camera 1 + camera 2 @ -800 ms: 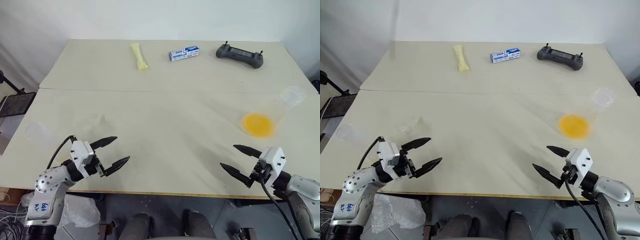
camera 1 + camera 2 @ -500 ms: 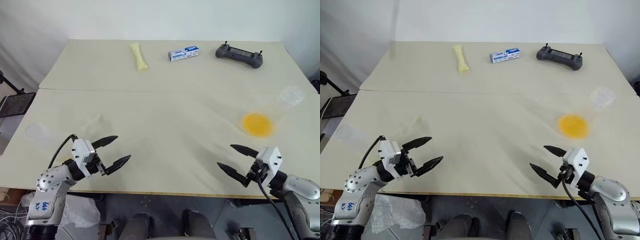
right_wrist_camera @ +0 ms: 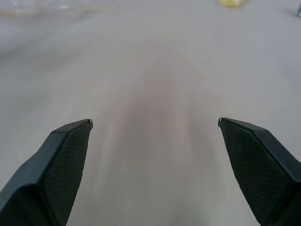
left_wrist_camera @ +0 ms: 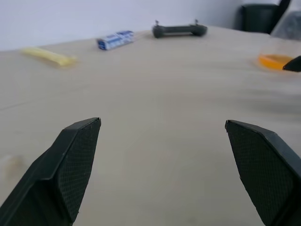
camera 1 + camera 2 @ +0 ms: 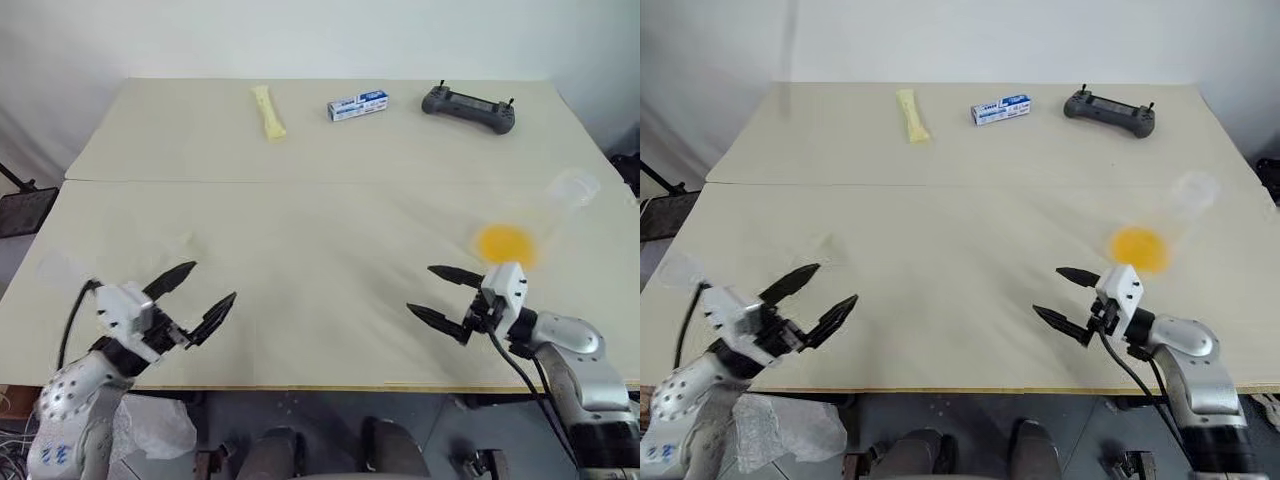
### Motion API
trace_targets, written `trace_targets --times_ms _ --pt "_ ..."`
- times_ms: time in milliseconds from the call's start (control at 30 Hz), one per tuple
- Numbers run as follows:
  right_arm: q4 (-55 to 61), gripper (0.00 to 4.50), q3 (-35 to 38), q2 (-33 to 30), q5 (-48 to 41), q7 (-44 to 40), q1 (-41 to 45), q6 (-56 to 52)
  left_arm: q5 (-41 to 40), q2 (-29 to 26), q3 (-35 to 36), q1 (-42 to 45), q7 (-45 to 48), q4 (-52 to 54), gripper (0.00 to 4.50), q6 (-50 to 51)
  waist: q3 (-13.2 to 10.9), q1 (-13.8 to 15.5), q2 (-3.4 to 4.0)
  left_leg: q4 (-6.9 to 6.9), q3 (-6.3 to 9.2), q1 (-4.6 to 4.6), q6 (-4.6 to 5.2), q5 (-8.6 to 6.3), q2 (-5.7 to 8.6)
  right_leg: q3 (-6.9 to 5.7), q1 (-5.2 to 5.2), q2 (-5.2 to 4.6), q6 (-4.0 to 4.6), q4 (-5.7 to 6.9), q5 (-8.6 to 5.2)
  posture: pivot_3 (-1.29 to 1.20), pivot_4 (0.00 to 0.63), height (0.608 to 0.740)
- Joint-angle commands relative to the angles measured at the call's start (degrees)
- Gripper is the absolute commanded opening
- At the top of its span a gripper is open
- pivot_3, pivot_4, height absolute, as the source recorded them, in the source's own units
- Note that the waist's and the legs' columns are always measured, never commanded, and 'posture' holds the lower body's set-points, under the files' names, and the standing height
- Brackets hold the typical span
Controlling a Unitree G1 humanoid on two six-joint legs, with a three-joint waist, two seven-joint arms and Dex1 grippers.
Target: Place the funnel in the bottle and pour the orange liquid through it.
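Orange liquid [image 5: 505,243] sat low in a clear cup [image 5: 573,187] at the right of the table [image 5: 330,200]. The left gripper [image 5: 212,281] and right gripper [image 5: 419,289] hung spread and empty near the front edge, probably poised to reach. Head views showed faint clear shapes [image 5: 55,268] far left, funnel or bottle I could not tell. The left wrist view gave the liquid's side profile.

Bright, even, soft light, faint shadows, wrist views blurred (far table [image 4: 155,94] especially), no glare
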State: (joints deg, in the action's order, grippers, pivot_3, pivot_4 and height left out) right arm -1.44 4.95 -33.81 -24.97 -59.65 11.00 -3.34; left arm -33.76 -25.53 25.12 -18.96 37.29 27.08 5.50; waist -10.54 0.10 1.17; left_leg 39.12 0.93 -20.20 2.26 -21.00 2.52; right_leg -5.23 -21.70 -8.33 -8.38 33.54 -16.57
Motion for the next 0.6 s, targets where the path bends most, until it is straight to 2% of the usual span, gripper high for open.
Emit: trace_targets --times_ms 33,167,333,467,600 --pt "-3.5 4.49 -1.8 1.3 0.6 -2.4 4.2 0.9 -5.4 2.6 6.3 -11.1 0.6 6.7 4.5 0.0 0.0 -0.3 -0.01 0.0 -0.01 0.0 -0.02 -0.01 -0.02 0.01 0.02 0.0 0.0 -0.03 0.0 0.0 0.15 0.74" --pt "-6.8 4.49 -2.6 1.8 1.2 -4.1 6.9 2.0 -6.6 7.1 12.6 -16.9 -2.2 6.7 4.5 -3.3 -0.2 1.0 -0.1 0.05 0.09 -0.04 -0.01 -0.02 -0.01 -0.07 0.07 -0.02 0.08 -0.35 -0.04 0.0 0.15 0.74" --pt "-7.4 4.49 -2.6 2.0 0.9 -5.8 7.4 2.1 -9.1 10.7 20.7 -17.8 -8.0 4.6 4.5 -4.9 -0.2 1.4 -0.12 0.05 0.06 -0.08 0.0 -0.01 0.02 -0.04 0.14 -0.06 0.14 -0.57 -0.08 0.0 0.15 0.74" --pt "-5.8 4.49 -2.3 1.6 0.2 -6.8 6.5 1.2 -9.9 10.1 23.0 -16.9 -11.4 3.9 4.5 -3.6 -0.2 1.2 -0.12 0.05 0.05 -0.08 -0.01 -0.02 0.02 -0.03 0.12 -0.04 0.14 -0.56 -0.07 0.0 0.15 0.74" --pt "-5.6 4.49 -1.8 1.5 0.4 -6.6 6.0 1.5 -10.3 7.0 23.4 -13.9 -14.7 2.2 4.5 -0.7 -0.2 1.3 -0.12 0.05 0.06 -0.08 -0.02 -0.03 0.0 -0.05 0.11 -0.02 0.14 -0.52 -0.07 0.0 0.15 0.74"
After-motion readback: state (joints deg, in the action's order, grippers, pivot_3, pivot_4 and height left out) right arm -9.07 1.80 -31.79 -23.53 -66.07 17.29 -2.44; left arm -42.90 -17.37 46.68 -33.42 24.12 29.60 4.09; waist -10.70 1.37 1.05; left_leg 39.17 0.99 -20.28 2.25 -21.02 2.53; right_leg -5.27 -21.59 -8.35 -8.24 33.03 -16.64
